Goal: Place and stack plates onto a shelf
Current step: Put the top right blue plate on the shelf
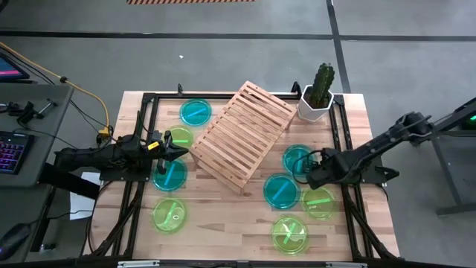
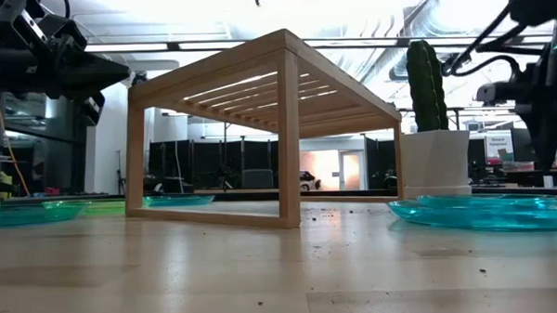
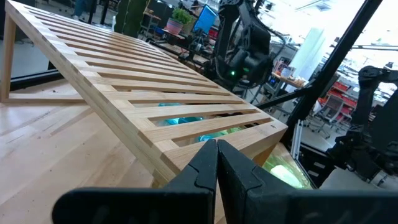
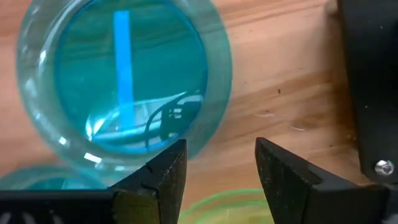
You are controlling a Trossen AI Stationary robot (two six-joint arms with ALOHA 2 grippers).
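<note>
Several small round plates lie flat on the table: teal ones (image 1: 195, 112) (image 1: 169, 173) and green ones (image 1: 177, 138) (image 1: 169, 214) left of the shelf, and teal ones (image 1: 297, 158) (image 1: 281, 190) and green ones (image 1: 320, 201) (image 1: 288, 234) right of it. The slatted wooden shelf (image 1: 242, 134) stands askew mid-table on its frame. My left gripper (image 1: 184, 151) (image 3: 217, 152) is shut and empty. It hovers above the table, pointing at the shelf's left side. My right gripper (image 1: 309, 173) (image 4: 221, 168) is open, low over bare wood just beside the rim of a teal plate (image 4: 124, 81).
A white pot with a cactus (image 1: 316, 93) stands at the far right corner, close to the shelf's far end. A black frame (image 1: 149, 97) runs around the table top. The shelf top (image 3: 124, 81) holds nothing. Another teal plate (image 4: 37, 177) and a green plate (image 4: 230, 205) lie close to my right gripper.
</note>
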